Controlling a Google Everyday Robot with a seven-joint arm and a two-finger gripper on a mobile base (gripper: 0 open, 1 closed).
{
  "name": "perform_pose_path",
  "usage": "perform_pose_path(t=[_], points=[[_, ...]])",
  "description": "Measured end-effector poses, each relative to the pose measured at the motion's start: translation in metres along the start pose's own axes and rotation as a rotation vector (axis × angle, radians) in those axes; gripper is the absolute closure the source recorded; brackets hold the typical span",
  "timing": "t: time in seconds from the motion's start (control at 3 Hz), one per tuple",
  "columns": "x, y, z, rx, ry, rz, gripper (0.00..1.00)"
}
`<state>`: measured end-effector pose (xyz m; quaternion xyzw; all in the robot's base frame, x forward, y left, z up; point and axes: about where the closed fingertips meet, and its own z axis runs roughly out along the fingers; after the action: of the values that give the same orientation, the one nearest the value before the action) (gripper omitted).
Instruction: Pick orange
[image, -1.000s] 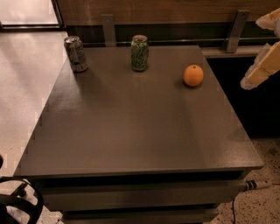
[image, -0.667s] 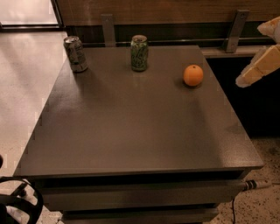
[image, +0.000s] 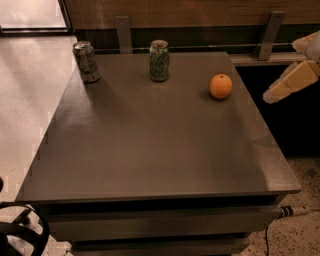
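Note:
The orange (image: 220, 86) is a small round bright-orange fruit. It sits on the dark grey table (image: 150, 145) near the far right edge. My gripper (image: 287, 82) is cream coloured and comes in from the right edge of the camera view. It hangs beyond the table's right side, to the right of the orange and apart from it. It holds nothing that I can see. Part of it is cut off by the frame edge.
A green can (image: 159, 60) stands upright at the table's far middle, left of the orange. A silver can (image: 86, 61) stands at the far left corner. A wooden wall with metal brackets (image: 270, 34) runs behind the table. A cable (image: 292, 212) lies on the floor, bottom right.
My gripper has moved a little to the left, closer to the table's right edge. The orange and both cans have not moved.

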<state>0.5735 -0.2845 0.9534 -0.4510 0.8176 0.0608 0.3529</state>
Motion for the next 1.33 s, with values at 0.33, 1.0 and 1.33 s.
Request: perform_pose_path(t=[0.33,1.0,1.33], points=[[0.002,0.002,0.014,-0.028,-0.017,0.018,0.0],[0.004,0.003,0.078,-0.087,-0.136,0.069,0.0],[0.003,-0.007,0.097,-0.081,-0.193,0.079,0.0]])
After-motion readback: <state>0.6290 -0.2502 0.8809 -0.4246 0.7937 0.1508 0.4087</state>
